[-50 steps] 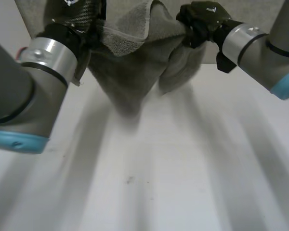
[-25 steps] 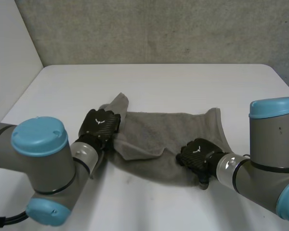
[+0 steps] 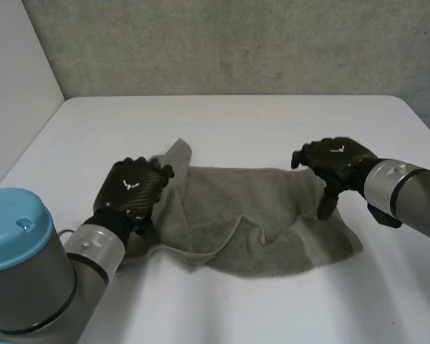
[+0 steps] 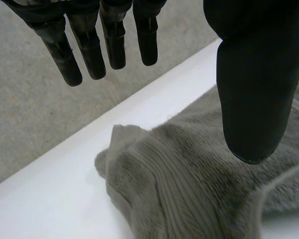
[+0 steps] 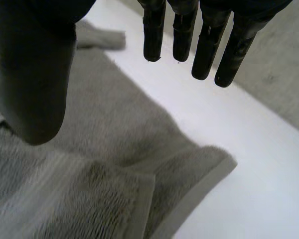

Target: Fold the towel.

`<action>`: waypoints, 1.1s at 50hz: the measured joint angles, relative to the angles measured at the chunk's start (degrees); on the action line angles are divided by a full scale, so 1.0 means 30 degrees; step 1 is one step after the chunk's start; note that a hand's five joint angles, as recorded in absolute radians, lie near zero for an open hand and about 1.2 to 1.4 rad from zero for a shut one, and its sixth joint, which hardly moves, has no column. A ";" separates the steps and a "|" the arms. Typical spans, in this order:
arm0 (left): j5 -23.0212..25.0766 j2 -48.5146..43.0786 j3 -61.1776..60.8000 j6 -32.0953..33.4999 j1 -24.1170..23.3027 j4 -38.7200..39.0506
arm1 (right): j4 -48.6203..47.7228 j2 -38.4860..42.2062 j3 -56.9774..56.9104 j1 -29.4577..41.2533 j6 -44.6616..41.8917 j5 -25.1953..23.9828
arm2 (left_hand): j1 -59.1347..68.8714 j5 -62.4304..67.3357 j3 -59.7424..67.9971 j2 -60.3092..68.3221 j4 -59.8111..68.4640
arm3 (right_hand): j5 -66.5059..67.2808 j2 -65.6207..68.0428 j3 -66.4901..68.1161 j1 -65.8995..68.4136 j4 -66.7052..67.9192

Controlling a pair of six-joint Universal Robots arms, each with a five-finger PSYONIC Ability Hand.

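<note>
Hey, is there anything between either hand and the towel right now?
Nothing visible. The left hand hangs open over the left end of the towel, and the right hand hangs open over its right end. Both wrist views show no object between them and the cloth.

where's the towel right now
Head view: the towel lies rumpled on the table, between the left hand at its left end and the right hand at its right end.

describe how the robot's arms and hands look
The left arm and right arm are thick grey tubes with a silver ring at the wrist; the left one carries a round light-blue cap. The left hand and right hand are black, each with a small white emblem on its back. Their fingers are slim black rods; the thumb is broader.
</note>
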 measured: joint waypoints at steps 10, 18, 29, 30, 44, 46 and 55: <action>0.0074 -0.0383 -0.1252 0.0015 -0.0039 0.0256 | 0.3736 0.3712 -0.3282 -0.0023 -0.3063 0.0209 | 0.0002 0.0064 0.0038 0.0037 0.0024 | 0.1549 0.0046 0.0044 0.0412 0.0385; 0.0139 -0.1342 -0.1433 0.0040 -0.0044 0.0868 | 0.4679 0.5592 -0.4757 -0.0074 -0.3817 0.0281 | 0.0092 0.0523 0.0412 0.0409 0.0354 | 0.1825 0.0046 0.0072 0.0525 0.0819; 0.0136 -0.2782 -0.1364 0.0171 -0.0037 0.2002 | 0.4626 0.6436 -0.4447 -0.0070 -0.4694 0.0507 | 0.3699 0.3830 0.3774 0.3896 0.3742 | 1.5213 1.4443 1.4486 1.4664 1.4834; 0.0132 -0.2850 -0.1360 0.0174 -0.0032 0.2078 | 0.4555 0.6399 -0.4425 -0.0085 -0.4658 0.0503 | 0.4782 0.5017 0.4967 0.4984 0.4946 | 1.8296 1.7415 1.7331 1.7586 1.7541; -0.0005 -0.2883 -0.1512 0.0188 0.0228 0.3897 | 0.2446 0.1383 -0.1054 -0.1955 -0.3251 -0.0088 | 0.6801 0.7088 0.7031 0.7021 0.7007 | 1.9658 1.8384 1.8680 1.8571 1.9098; -0.0013 -0.2878 -0.1610 0.0193 0.0282 0.4014 | 0.2047 0.0531 -0.0119 -0.2393 -0.3260 -0.0293 | 0.6690 0.6984 0.6935 0.6911 0.6896 | 1.9660 1.8384 1.8680 1.8571 1.9098; 0.0029 -0.2676 -0.2431 0.0220 0.0389 0.3994 | -0.0635 -0.2283 0.4638 -0.5153 -0.3313 -0.1959 | 0.6439 0.6700 0.6638 0.6630 0.6601 | 1.9660 1.8384 1.8680 1.8571 1.9098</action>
